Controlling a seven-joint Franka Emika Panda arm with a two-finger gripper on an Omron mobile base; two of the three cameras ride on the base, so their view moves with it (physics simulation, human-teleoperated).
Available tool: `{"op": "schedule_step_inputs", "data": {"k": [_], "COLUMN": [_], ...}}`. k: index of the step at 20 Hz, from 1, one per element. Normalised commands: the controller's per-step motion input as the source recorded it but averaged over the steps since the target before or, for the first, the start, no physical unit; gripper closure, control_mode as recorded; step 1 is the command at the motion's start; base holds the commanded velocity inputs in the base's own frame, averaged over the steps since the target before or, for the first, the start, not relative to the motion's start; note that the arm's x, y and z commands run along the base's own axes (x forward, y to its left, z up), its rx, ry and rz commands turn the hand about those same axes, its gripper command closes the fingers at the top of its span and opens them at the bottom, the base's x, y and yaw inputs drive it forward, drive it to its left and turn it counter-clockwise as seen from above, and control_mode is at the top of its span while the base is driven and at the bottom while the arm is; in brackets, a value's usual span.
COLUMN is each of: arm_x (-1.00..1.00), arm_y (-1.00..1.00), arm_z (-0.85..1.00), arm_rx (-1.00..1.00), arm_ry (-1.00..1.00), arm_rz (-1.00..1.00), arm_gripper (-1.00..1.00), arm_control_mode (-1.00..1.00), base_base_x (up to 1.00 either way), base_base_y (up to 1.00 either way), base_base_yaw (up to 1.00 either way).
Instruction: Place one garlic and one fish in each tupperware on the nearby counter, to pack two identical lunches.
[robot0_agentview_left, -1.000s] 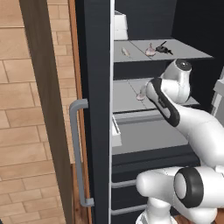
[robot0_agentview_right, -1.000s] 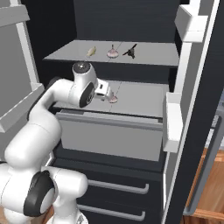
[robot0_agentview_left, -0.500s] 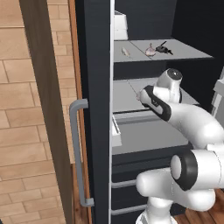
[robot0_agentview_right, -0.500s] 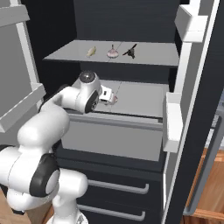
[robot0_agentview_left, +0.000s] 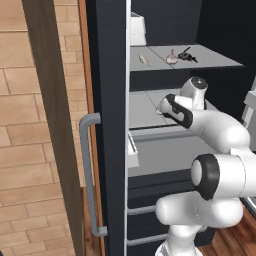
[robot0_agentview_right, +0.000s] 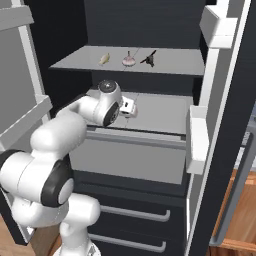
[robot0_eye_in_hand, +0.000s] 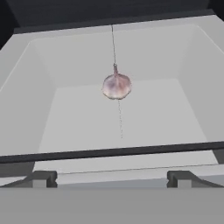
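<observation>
Open dark fridge (robot0_agentview_right: 145, 20) fills the scene, its door (robot0_agentview_left: 107, 125) swung out on the left of the left base view with a grey handle (robot0_agentview_left: 86, 175); brick wall (robot0_agentview_left: 20, 150) and a brown wooden post (robot0_agentview_left: 52, 125) sit left of it. Inside, an upper grey shelf (robot0_agentview_right: 175, 62) and a lower grey shelf (robot0_agentview_right: 165, 112) above a closed grey drawer (robot0_agentview_right: 135, 160); two dark drawers with handles lie below.

White arm (robot0_agentview_right: 55, 135) rises from the base and reaches into the lower shelf. Gripper (robot0_eye_in_hand: 111, 177) sits at that shelf's front edge, pointing inward; jaws spread wide, both dark fingertips (robot0_eye_in_hand: 41, 178) far apart, nothing between them, nothing held.

Upper shelf carries three small things in a row: a fish (robot0_agentview_right: 104, 59) on the left, silvery-tan, then a garlic (robot0_agentview_right: 128, 60) just beside it, then a small dark object (robot0_agentview_right: 148, 59) on the right, too small to identify. Same row shows in the left base view: fish (robot0_agentview_left: 143, 59), garlic (robot0_agentview_left: 172, 58), dark object (robot0_agentview_left: 186, 55).

A second garlic bulb (robot0_eye_in_hand: 117, 85) lies on the lower shelf floor, pinkish-white, pointed tip up toward the back wall in the hand view. It is ahead of the gripper, centred between the fingertips' line but well apart from them, untouched. In the left base view it peeks out at the arm's left edge (robot0_agentview_left: 159, 111).
</observation>
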Motion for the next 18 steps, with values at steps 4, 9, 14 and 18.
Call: {"op": "schedule_step_inputs", "data": {"k": [4,9,14,18], "arm_x": [0.32,0.43,0.47,0.45], "arm_y": [-0.05,0.00,0.00,0.00], "arm_z": [-0.12,-0.13,-0.23,-0.32], "arm_rx": [0.00,0.00,0.00,0.00], "arm_ry": [0.00,0.03,0.05,0.05], "arm_rz": [0.00,0.00,0.00,0.00], "arm_gripper": [-1.00,-1.00,-1.00,-1.00], "arm_control_mode": [-1.00,-1.00,-1.00,-1.00], "base_base_x": [0.00,0.00,0.00,0.00], "base_base_y": [0.00,0.00,0.00,0.00], "base_base_yaw": [0.00,0.00,0.00,0.00]}}
